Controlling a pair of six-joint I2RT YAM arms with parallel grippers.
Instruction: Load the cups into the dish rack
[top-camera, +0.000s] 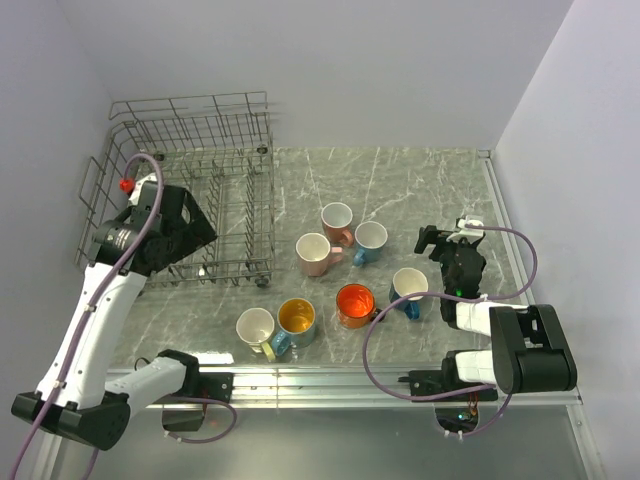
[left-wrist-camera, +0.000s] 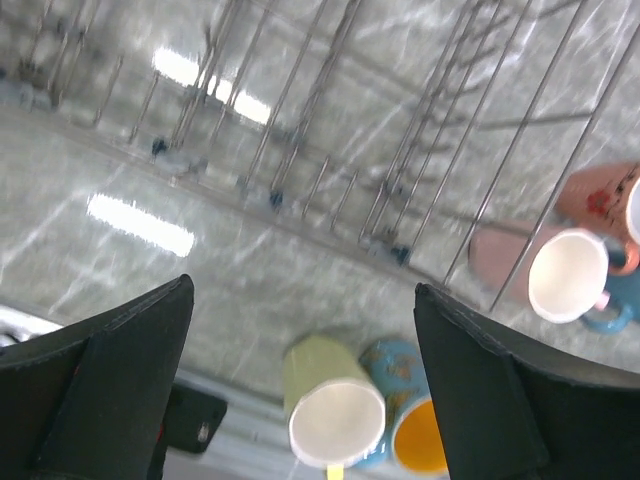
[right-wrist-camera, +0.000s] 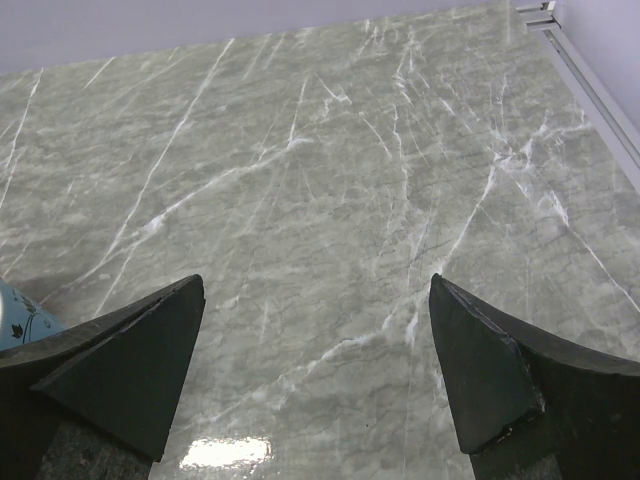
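The cups are seven and all stand upright on the marble table (top-camera: 440, 180), outside the dish rack (top-camera: 190, 125). The rack is under the left gripper (left-wrist-camera: 302, 290), whose fingers are wide apart with nothing between them. The rack's wire side stands between this gripper and the cups. To its right are the pale yellow cup (left-wrist-camera: 335, 415) and the teal cup (left-wrist-camera: 400, 365), side by side. Further right, the pale pink cup (left-wrist-camera: 565, 275), the salmon cup (left-wrist-camera: 595, 195) and the light blue cup (top-camera: 370, 240) make a tight group. The right gripper (right-wrist-camera: 315, 285), also wide open and empty, hovers over bare table. The dark blue cup (top-camera: 409, 285) is near it, to its left and closer to the arm bases. The orange cup (top-camera: 355, 302) is beyond that one.
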